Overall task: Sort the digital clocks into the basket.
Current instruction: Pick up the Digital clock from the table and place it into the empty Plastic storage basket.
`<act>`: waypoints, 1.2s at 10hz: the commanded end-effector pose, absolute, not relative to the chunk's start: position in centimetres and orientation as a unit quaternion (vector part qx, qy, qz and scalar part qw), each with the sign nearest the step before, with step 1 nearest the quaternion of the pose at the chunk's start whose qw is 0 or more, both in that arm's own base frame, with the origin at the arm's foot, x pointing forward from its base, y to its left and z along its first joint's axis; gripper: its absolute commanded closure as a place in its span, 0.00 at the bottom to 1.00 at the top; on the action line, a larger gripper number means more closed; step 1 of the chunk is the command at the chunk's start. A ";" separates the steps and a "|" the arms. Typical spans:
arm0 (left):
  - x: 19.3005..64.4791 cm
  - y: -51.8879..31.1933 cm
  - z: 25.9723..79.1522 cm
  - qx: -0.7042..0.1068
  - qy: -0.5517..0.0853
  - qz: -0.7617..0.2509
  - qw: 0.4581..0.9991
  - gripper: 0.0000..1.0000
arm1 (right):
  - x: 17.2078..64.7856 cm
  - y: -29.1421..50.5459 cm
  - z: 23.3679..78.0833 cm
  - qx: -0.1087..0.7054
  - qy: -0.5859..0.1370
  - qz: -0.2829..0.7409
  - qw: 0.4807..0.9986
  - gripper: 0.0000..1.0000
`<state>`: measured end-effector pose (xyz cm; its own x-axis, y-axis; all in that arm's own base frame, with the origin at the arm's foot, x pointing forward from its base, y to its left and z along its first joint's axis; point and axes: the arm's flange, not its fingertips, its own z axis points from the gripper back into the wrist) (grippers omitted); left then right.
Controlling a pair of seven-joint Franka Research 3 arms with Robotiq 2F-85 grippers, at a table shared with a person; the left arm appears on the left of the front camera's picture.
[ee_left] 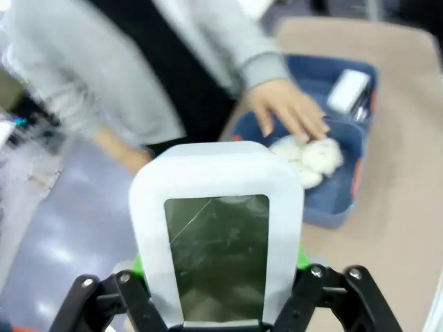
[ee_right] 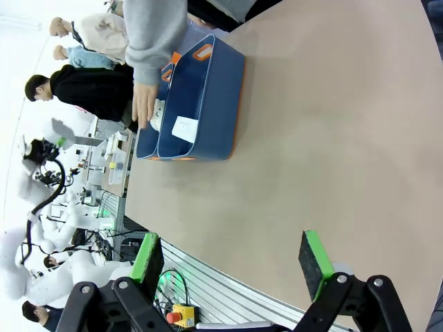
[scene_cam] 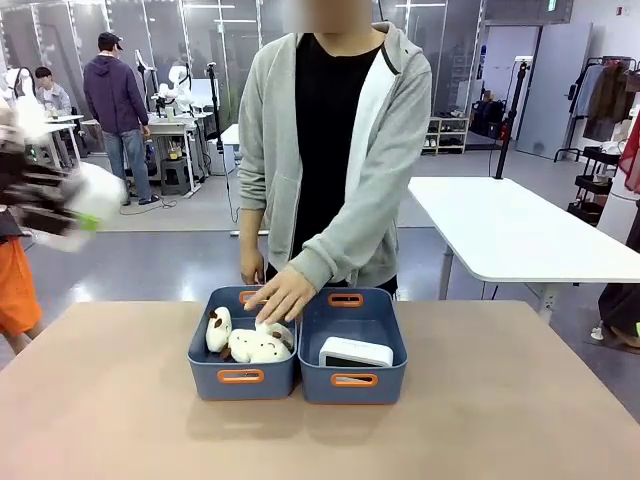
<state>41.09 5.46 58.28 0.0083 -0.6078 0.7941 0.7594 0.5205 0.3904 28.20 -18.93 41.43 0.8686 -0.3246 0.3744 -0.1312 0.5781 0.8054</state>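
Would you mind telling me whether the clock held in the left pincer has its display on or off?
Off, as far as it shows: the digital clock clamped in the left pincer has a dark, blank grey-green face with no digits.

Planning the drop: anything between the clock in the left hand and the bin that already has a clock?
Nothing visible blocks that bin: it holds one clock with open space behind it. The person's hand rests on the plush toys in the neighbouring bin, close to the shared wall. The held clock is off to the left.

A light-brown, smooth-topped table (scene_cam: 500, 420) fills the lower frame, bearing two blue rectangular plastic bins (scene_cam: 242, 385) (scene_cam: 354, 390) touching side by side at centre.
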 end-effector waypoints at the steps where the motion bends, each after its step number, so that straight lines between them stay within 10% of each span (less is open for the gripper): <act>1: 32.7 15.2 58.2 -0.029 -0.618 -0.376 0.690 0.88 | 28.1 -18.9 41.6 0.458 -0.248 -0.059 0.852 0.00; 5: 29.6 19.5 55.0 -0.028 -0.634 -0.329 0.699 0.88 | 28.1 -18.9 41.6 0.458 -0.248 -0.059 0.852 0.00; 12: 45.9 -18.9 58.9 -0.001 -0.372 -0.734 0.568 0.88 | 28.1 -18.9 41.6 0.458 -0.248 -0.059 0.852 0.00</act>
<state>42.61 -18.18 57.23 -0.3221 -0.7844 0.5301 0.8665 -0.0188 0.4988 28.20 -18.90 41.46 0.8687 -0.3238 0.3749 -0.1319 0.5782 0.8051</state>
